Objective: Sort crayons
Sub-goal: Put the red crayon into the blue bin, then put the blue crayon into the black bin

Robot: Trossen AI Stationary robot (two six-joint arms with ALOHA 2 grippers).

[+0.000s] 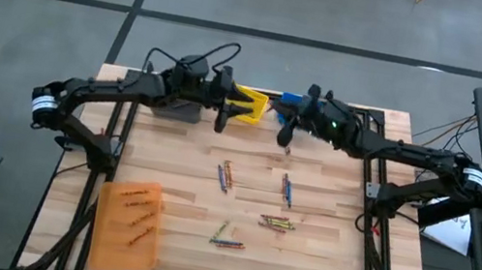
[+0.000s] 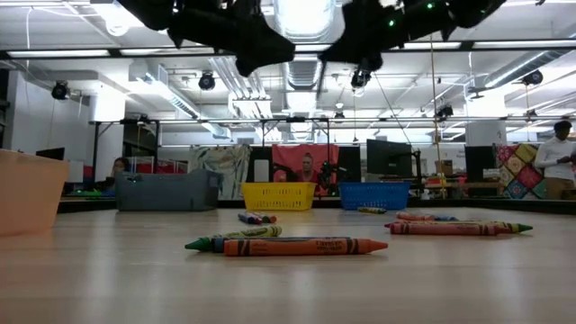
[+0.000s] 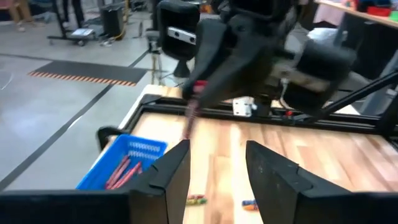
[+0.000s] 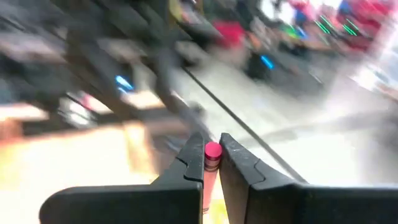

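A: What's sitting nearest the front of the counter point(image 1: 317, 266)?

B: The orange bin point(image 1: 129, 223), front-left, with a few crayons lying in it. Right of it, loose crayons point(image 1: 227, 243) are lying flat on the wood; in the low view an orange one point(image 2: 304, 247) is lying in front of a green one point(image 2: 232, 238), touching or nearly so.

A: Further in?

B: More loose clusters mid-counter: one group point(image 1: 277, 223) right of center, a pair point(image 1: 225, 176) near the middle, another pair point(image 1: 287, 189) just right of that. All are lying flat, apart from the bins.

A: Arms?

B: Both are reaching toward the back edge, above the counter. The right gripper point(image 4: 212, 163) is clamping a pink-red crayon point(image 4: 211, 163) between narrow fingers, the crayon's end sticking up past the tips. In the high view it's hanging between the yellow and blue bins.

A: Left?

B: The left gripper point(image 3: 217, 167) is standing partly open with nothing between its fingers, hovering just in front of the yellow bin point(image 1: 248, 104). It's facing the right arm.

A: Back row?

B: Gray bin point(image 1: 176, 110), yellow bin, blue bin, left to right. The blue one is holding a few reddish crayons point(image 3: 121, 172). A person point(image 2: 560, 159) is standing in the room behind.
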